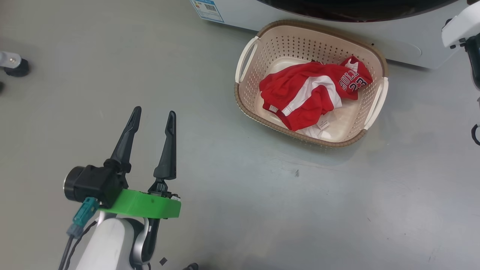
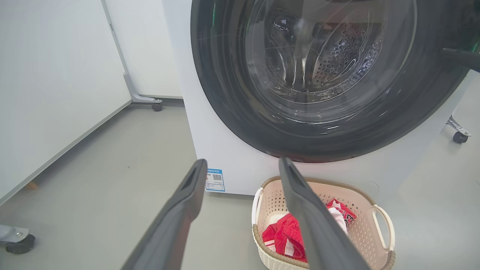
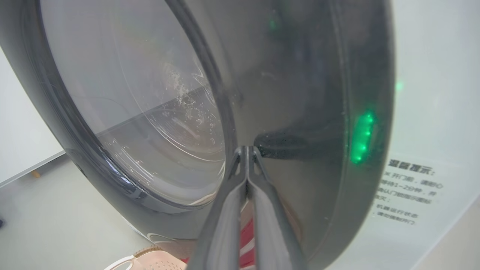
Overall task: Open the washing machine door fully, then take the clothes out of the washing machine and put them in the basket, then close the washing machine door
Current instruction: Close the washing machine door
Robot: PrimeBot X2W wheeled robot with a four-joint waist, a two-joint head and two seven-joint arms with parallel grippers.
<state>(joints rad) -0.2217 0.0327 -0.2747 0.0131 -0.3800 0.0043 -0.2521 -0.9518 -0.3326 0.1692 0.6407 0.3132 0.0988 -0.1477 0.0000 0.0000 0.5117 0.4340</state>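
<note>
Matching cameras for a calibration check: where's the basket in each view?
Head view: basket upper centre-right, below the washing machine door.
Left wrist view: bottom, right of centre, partly behind the left gripper's finger.
Right wrist view: sliver at bottom edge, left of the right gripper.
Shared landmark: the door, above the basket each time.

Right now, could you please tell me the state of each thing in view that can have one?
washing machine door, looks shut against the washing machine.
basket, upright on the floor, holding clothes.
clothes, crumpled inside the basket.
left gripper, open and empty above the floor.
right gripper, shut, holding nothing, tips at the door's black face.
</note>
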